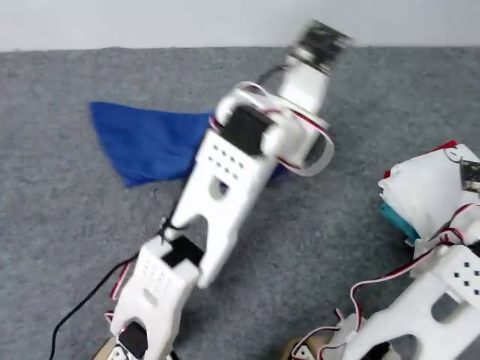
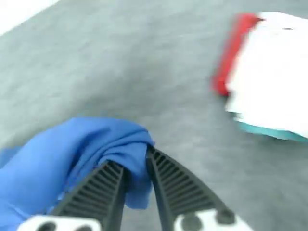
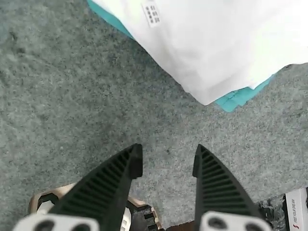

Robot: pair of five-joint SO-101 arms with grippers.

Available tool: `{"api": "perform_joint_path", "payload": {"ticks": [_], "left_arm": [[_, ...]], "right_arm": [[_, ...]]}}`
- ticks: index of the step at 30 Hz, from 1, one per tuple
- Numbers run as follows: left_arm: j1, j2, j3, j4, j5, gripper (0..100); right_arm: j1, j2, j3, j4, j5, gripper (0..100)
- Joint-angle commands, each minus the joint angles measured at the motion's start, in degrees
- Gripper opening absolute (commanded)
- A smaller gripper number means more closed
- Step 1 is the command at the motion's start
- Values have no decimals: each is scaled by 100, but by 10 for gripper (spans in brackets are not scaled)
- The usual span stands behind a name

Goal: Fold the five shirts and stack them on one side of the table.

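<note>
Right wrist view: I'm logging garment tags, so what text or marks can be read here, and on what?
On the white shirt, a sewn label: dark print, too small to read.
On a white sticker with a red mark: print tilted and cut off, not readable.
On the teal shirt and the table: no text.

Left arm [image 1: 225, 180] is extended diagonally forward from its base, wrist raised at the far end. Left gripper [image 2: 134, 161] is clamped on a fold of blue shirt [image 2: 72, 154]. Right arm [image 1: 427, 300] is held low, close to its base. Right gripper [image 3: 168, 154] is pointed downward, fingers parted.
</note>
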Motion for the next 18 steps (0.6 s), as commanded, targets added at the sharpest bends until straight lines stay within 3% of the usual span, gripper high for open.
{"api": "perform_joint_path", "payload": {"ticks": [1, 11, 18], "left_arm": [[492, -756, 145, 132, -79, 12], [1407, -2655, -75, 132, -1222, 12], [782, -3033, -66, 132, -1679, 12]], "right_arm": [[-22, -189, -26, -57, 9, 184], [-13, -189, -26, -57, 9, 184], [-13, -189, -26, -31, 9, 184]]}}
